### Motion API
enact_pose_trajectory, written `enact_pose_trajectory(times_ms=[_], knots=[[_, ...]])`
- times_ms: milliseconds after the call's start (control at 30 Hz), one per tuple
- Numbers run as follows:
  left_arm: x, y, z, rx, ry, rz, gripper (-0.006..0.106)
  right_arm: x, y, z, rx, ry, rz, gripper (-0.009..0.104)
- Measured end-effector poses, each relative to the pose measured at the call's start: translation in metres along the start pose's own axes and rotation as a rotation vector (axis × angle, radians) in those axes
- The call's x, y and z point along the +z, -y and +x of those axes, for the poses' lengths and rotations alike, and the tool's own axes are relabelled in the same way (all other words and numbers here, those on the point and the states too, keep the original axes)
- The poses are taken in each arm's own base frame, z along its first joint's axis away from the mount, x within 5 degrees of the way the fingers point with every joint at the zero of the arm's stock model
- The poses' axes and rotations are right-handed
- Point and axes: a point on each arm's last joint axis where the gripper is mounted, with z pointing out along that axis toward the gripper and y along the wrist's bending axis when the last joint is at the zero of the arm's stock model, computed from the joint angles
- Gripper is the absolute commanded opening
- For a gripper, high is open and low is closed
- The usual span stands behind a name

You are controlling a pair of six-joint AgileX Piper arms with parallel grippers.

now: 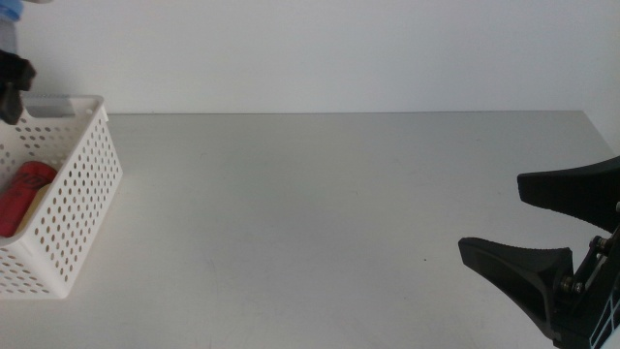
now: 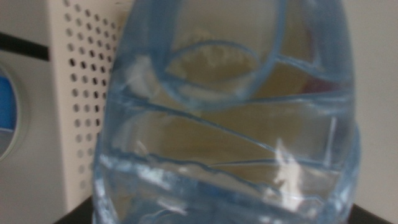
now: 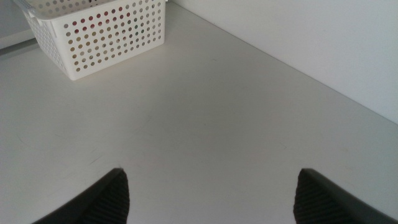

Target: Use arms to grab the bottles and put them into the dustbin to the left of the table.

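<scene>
One bottle [image 2: 227,118], the clear water one, fills my left wrist view, close against the camera, with the white bin [image 2: 84,93] right behind it. I read the left gripper [image 1: 12,82] as clamped on that bottle, though its jaws are hidden behind the plastic; in the middle view only a dark bit of it shows at the top left, just above the bin's [image 1: 82,184] far rim. Inside the bin I see the red can [image 1: 24,194] lying on its side against something pale yellow that I cannot make out fully. My right gripper [image 1: 528,228] waits high over the bench [image 1: 320,223] at the right, well apart from the bin, jaws wide apart with nothing between them.
</scene>
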Motion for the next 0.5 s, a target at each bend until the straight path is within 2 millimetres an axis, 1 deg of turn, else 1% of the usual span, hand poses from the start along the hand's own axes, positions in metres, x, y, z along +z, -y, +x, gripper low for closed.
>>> enact_pose_trajectory(times_ms=[100,167,267,367,500], knots=[[0.007,-0.03,0.006,-0.055,-0.026,-0.042,-0.002,0.0,0.0,0.0,0.0,-0.001,0.0,0.068],[0.015,-0.045,0.01,-0.093,-0.053,-0.056,-0.002,0.0,0.0,0.0,0.0,-0.001,0.0,0.068],[0.034,-0.061,0.012,-0.141,-0.093,-0.051,-0.002,0.0,0.0,0.0,0.0,-0.001,0.0,0.068],[0.062,-0.066,0.006,-0.151,-0.112,-0.039,-0.002,0.0,0.0,0.0,0.0,-0.001,0.0,0.068],[0.102,-0.065,0.0,-0.146,-0.144,-0.006,-0.002,0.0,0.0,0.0,0.0,-0.001,0.0,0.068]])
